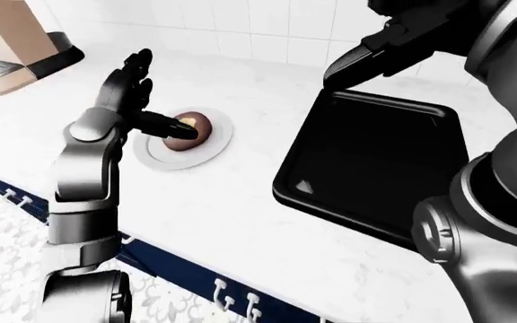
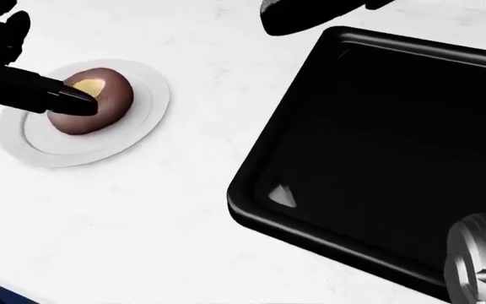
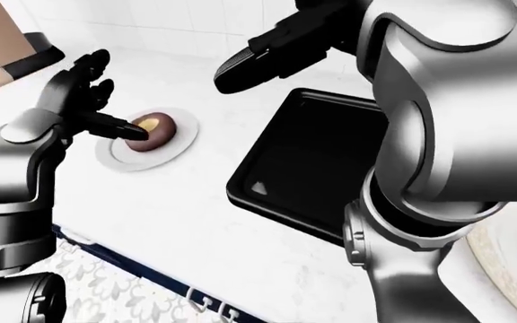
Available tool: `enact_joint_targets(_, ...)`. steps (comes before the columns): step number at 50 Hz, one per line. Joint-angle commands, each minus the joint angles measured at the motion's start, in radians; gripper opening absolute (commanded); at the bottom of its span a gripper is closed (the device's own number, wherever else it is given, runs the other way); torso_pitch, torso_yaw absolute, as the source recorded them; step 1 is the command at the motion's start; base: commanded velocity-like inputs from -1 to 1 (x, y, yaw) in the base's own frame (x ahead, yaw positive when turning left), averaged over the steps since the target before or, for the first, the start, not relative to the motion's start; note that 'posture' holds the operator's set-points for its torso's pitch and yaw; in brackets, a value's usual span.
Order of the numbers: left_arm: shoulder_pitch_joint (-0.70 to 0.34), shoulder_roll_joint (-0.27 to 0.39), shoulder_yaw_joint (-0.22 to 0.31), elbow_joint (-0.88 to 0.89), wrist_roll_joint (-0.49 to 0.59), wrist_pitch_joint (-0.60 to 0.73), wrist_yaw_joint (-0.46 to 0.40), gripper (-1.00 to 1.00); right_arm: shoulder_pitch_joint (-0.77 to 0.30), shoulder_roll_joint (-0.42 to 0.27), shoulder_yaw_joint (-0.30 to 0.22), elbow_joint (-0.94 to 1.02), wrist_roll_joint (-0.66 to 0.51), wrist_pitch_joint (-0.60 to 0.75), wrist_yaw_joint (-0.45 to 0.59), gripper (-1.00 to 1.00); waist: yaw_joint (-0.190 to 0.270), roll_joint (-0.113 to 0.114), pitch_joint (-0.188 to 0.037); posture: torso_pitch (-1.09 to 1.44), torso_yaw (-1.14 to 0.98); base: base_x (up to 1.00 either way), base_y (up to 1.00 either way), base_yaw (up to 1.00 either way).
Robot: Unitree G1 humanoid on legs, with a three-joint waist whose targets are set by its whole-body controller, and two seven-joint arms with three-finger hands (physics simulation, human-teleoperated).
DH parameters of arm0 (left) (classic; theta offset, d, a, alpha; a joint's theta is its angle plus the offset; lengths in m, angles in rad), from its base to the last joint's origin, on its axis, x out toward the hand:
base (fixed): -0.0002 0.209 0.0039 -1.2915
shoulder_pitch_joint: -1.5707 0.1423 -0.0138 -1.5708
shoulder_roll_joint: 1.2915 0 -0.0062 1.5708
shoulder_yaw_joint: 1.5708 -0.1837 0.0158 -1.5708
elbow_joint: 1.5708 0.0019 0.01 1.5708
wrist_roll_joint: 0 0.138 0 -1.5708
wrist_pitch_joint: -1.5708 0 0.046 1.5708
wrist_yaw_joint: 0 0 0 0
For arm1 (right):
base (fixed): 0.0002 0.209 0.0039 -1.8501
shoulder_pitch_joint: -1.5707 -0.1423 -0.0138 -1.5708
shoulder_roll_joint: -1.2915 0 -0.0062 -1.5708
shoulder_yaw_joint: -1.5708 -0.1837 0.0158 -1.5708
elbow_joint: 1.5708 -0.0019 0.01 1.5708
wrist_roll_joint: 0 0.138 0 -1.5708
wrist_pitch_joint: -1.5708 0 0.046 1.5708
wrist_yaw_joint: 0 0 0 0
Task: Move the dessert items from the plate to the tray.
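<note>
**Left hand reaches the chocolate dessert; tray waits bare**

In the head view, the dessert (image 2: 91, 100), a glossy chocolate-brown dome with a yellow patch on top, sits on the white plate (image 2: 133, 136) at about ten o'clock. The black tray (image 2: 378, 158) lies to its three o'clock, apart from the plate, with nothing in it.

The left hand (image 1: 133, 94) stands at the dessert's nine o'clock side with fingers spread and released. One dark finger (image 2: 44, 94) stretches across to the dome's near flank; whether it presses or only overlaps cannot be told. The right hand (image 3: 267, 57) hovers above the tray's twelve o'clock edge, fingers extended and apparently gripping nothing.

The dessert looks light, soft and smooth-glazed, so it will probably slip or dent under a hard pinch. The safer hold is likely low on its sides, fingers opposed across the widest part near the plate, squeezing gently and lifting straight up.
</note>
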State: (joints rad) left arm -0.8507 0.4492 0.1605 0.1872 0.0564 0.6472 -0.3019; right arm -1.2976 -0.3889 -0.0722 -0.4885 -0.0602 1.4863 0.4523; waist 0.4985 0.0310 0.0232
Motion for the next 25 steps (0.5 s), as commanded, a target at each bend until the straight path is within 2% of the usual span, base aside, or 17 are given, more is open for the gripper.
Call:
enact_joint_targets(1, -0.073, 0.009, 0.023, 0.035, 0.032, -0.096, 0.029, 1.00, -0.026, -0.007, -0.012, -0.008, -0.003, -0.033, -0.007, 1.00, -0.001, 0.000, -0.029, 0.00, 0.36, 0.00, 0.00, 0.00)
enact_joint_targets(5, -0.097, -0.005, 0.006, 0.148, 0.068, -0.218, 0.058, 1.00, -0.004, 0.002, -0.009, -0.022, -0.001, -0.039, -0.012, 1.00, -0.008, -0.007, -0.030, 0.00, 0.36, 0.00, 0.00, 0.00)
enact_joint_targets(8, -0.100, -0.023, -0.012, 0.178, 0.094, -0.260, 0.057, 1.00, 0.008, 0.002, -0.008, -0.025, 0.000, -0.043, -0.013, 1.00, -0.010, -0.009, -0.030, 0.00, 0.36, 0.00, 0.00, 0.00)
enact_joint_targets(12, -0.088, -0.039, -0.039, 0.197, 0.145, -0.245, 0.017, 1.00, 0.021, 0.004, -0.009, -0.032, 0.000, -0.046, -0.014, 1.00, -0.011, -0.012, -0.033, 0.00, 0.36, 0.00, 0.00, 0.00)
enact_joint_targets(17, -0.102, -0.051, -0.032, 0.203, 0.185, -0.223, 0.001, 1.00, 0.022, 0.002, -0.012, -0.033, 0.002, -0.047, -0.014, 1.00, -0.011, -0.013, -0.033, 0.00, 0.36, 0.00, 0.00, 0.00)
enact_joint_targets(25, -0.134, -0.070, -0.043, 0.397, 0.233, -0.348, 0.055, 1.00, 0.046, 0.007, -0.009, -0.034, 0.003, -0.063, -0.019, 1.00, -0.011, -0.017, -0.035, 0.00, 0.36, 0.00, 0.00, 0.00)
